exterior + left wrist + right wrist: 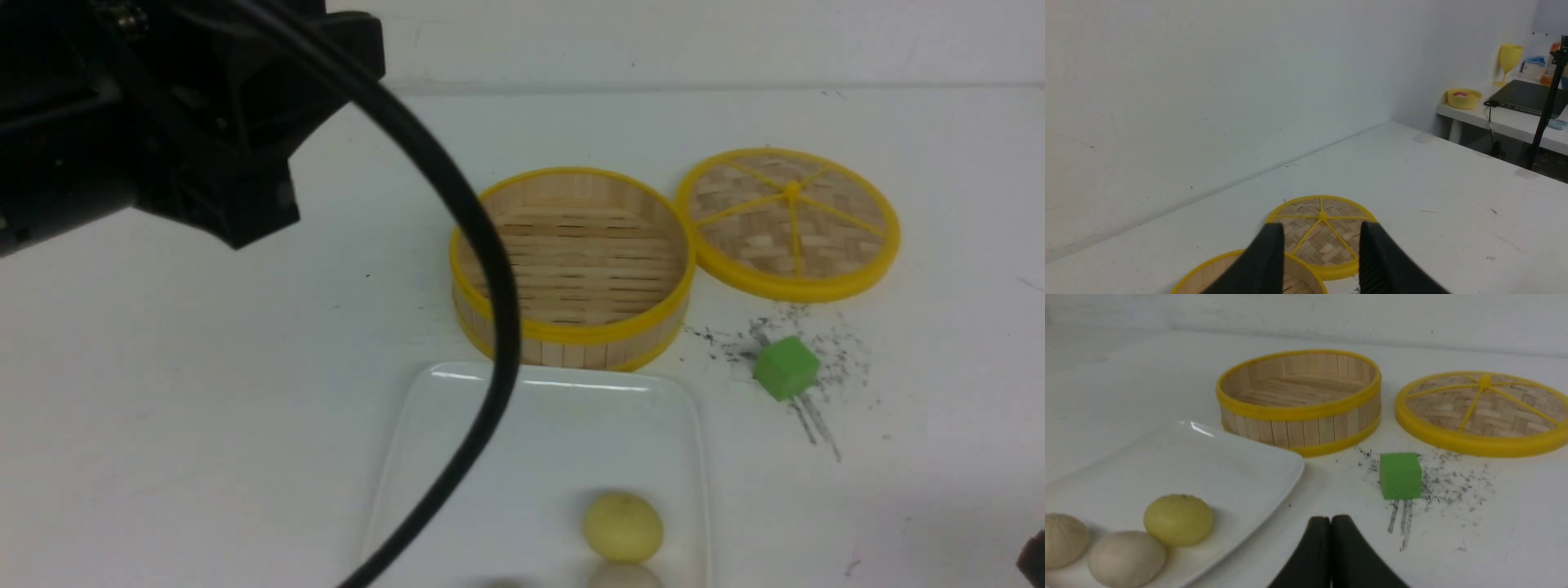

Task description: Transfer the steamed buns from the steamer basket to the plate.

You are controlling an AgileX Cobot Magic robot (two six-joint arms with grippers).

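Three steamed buns sit on the plate, none in the steamer basket. They are grouped at the plate's near end, toward the robot. The pale yellow bun touches an off-white bun; the 2nd off-white bun is just beside that one. In front view only the yellow bun shows whole, w/ one off-white bun cut by the picture's edge.

The plate is white, glossy & rectangular w/ rounded corners. Its far edge lies just beside the basket's base.

The steamer basket stands upright behind the plate, its slatted floor bare, w/ yellow rims top & bottom. Its flat woven lid, w/ yellow spokes, lies on the table just beside the basket, to the right.

A green cube sits on the table right of the plate, near the lid, among dark specks & streaks.

The right gripper is low over the table nearer the robot than the cube, pads pressed together, holding nothing.

The left gripper is raised, fingers apart w/ nothing btwn them; the lid & basket rim show beyond. The left arm fills the front view's upper left, its black cable looping across basket & plate.
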